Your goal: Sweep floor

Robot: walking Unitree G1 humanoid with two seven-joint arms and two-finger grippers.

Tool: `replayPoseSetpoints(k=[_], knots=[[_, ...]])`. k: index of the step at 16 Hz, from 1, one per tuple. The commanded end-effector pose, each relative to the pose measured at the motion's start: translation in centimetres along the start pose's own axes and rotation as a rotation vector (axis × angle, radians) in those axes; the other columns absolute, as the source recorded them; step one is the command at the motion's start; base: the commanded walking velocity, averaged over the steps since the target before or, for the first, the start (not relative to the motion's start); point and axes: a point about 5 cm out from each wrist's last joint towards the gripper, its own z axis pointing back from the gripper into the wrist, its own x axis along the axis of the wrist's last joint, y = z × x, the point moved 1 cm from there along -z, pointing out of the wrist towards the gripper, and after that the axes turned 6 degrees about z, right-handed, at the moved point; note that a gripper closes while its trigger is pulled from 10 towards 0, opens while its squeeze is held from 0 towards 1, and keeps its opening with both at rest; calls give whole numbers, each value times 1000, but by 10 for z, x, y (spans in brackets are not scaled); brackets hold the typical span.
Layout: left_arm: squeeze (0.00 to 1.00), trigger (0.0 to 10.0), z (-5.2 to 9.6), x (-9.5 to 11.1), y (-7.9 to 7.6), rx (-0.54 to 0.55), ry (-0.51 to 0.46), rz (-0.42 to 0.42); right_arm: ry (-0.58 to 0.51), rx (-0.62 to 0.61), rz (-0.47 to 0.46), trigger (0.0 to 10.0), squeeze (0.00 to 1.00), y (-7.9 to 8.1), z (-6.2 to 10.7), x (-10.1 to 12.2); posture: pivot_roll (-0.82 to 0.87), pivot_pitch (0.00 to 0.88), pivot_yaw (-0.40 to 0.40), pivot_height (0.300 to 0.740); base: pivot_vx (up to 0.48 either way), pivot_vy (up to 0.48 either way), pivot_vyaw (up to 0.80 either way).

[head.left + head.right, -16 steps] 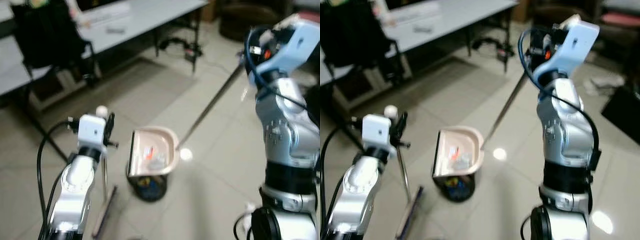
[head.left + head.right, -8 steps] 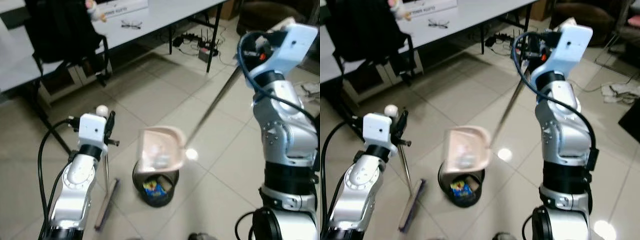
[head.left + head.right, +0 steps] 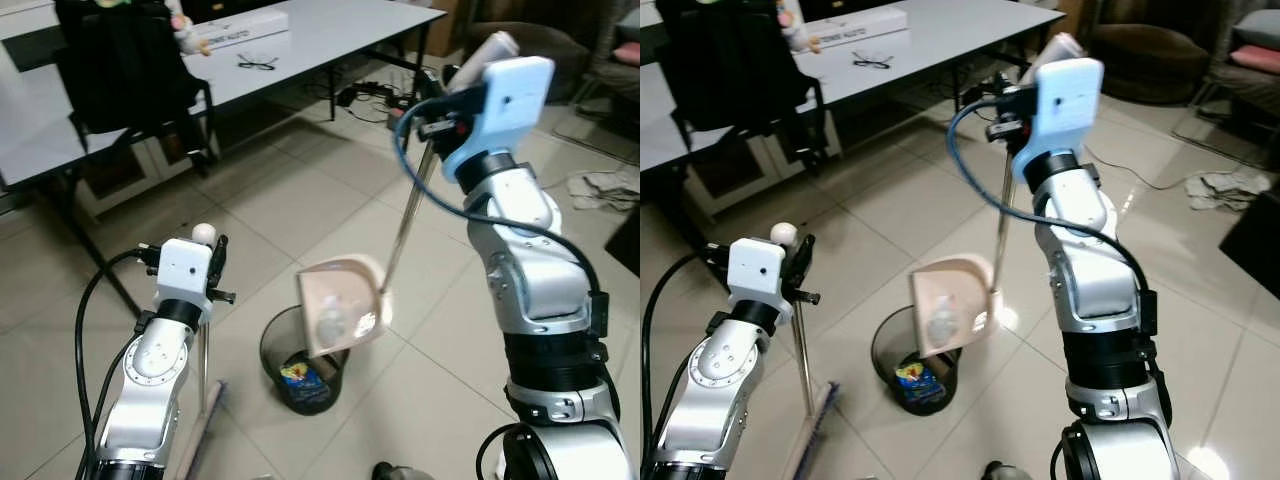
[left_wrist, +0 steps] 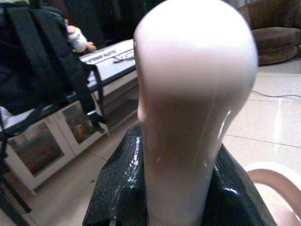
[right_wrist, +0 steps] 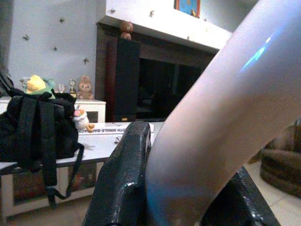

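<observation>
While clamped between fingers [image 5: 123, 179], dustpan handle [image 5: 221, 103]

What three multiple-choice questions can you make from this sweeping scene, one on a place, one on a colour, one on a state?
1. Where is the dustpan?
A. Over the waste bin
B. On the white table
C. Flat on the floor

2. What colour is the waste bin?
A. White
B. Black
C. Red

3. How is the right tool?
A. Open, holding nothing
B. Shut on the dustpan handle
C. Shut on a cloth

Answers: 1 A, the tilted pan hangs above the bin's mouth. 2 B, its wall is black. 3 B, the fingers clamp the pale handle.
</observation>
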Motion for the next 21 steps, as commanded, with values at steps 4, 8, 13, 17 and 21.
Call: replayPoseSetpoints(k=[4,8,13,17,21], knots=[[0,10000,-2,2,-2,-20,-8,-23,-68,184,34,10000,0,43,13,-2,-38,44,75,740,0,0,0],[0,10000,-1,1,-3,-24,-5,-27,-175,346,109,10000,0,81,28,3,-39,46,73,740,0,0,0],[0,10000,-1,0,-4,-25,-6,-30,-284,486,130,10000,0,106,41,13,-40,41,69,740,0,0,0],[0,10000,-2,1,-5,-27,-7,-30,-313,636,196,10000,0,118,48,14,-45,31,69,740,0,0,0],[0,10000,-3,0,-6,-31,-8,-26,-331,662,244,10000,0,118,49,15,-49,26,69,740,0,0,0]])
